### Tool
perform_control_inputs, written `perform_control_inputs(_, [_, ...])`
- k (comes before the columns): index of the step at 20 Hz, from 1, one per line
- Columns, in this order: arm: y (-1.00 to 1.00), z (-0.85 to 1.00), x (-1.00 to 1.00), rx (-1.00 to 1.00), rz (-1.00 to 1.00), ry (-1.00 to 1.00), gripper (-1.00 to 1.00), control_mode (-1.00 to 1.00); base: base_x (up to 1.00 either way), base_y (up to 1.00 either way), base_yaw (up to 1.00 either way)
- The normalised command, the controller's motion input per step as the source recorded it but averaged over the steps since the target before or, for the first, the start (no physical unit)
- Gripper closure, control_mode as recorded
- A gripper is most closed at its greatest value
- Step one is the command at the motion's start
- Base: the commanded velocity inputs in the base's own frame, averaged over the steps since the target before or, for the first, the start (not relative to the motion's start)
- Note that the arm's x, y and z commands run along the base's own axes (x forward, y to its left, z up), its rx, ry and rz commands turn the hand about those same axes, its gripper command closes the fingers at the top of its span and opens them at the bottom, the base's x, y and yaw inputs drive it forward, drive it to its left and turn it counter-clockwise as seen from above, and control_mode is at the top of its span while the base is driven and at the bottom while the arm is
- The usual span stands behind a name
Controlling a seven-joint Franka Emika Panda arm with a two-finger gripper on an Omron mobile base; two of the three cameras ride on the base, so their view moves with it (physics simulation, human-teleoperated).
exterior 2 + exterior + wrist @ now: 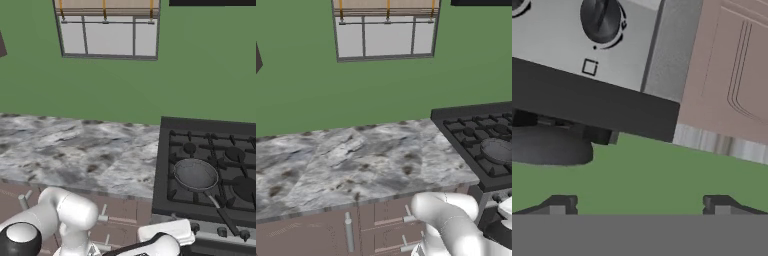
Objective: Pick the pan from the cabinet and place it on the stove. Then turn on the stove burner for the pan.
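One pan sits on the stove, over the near-left burner, and I read its long axis from the thin dark handle, which runs from the bowl toward me and slightly right, ending near the front edge. Nearest to me, my gripper hangs low at the stove front with its two fingertips spread wide and nothing between them. Just past them I see one full black knob on the silver front panel, with a mauve-brown drawer front on the right. Further off, I count three knobs along the front in the right base view. One marble counter stretches left of the stove, and one window sits in the green far wall.
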Motion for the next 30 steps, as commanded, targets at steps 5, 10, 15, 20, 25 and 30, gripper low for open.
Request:
perform_control_inputs(5, [-0.06, -0.54, 0.02, 0.00, -0.05, -0.06, -1.00, -1.00, 0.00, 0.00, 0.00])
perform_control_inputs(10, [-0.18, -0.54, 0.04, 0.00, -0.07, -0.01, -1.00, -1.00, 0.00, 0.00, 0.00])
perform_control_inputs(15, [-0.24, -0.45, 0.13, 0.00, -0.05, 0.00, -1.00, -1.00, 0.00, 0.00, 0.00])
perform_control_inputs(20, [-0.14, -0.27, 0.19, 0.00, -0.03, 0.00, -1.00, -1.00, 0.00, 0.00, 0.00])
perform_control_inputs(25, [0.00, -0.13, 0.23, 0.00, 0.00, 0.00, -1.00, -1.00, 0.00, 0.00, 0.00])
perform_control_inputs(30, [-0.10, -0.24, 0.21, 0.00, 0.00, 0.00, -1.00, -1.00, 0.00, 0.00, 0.00])
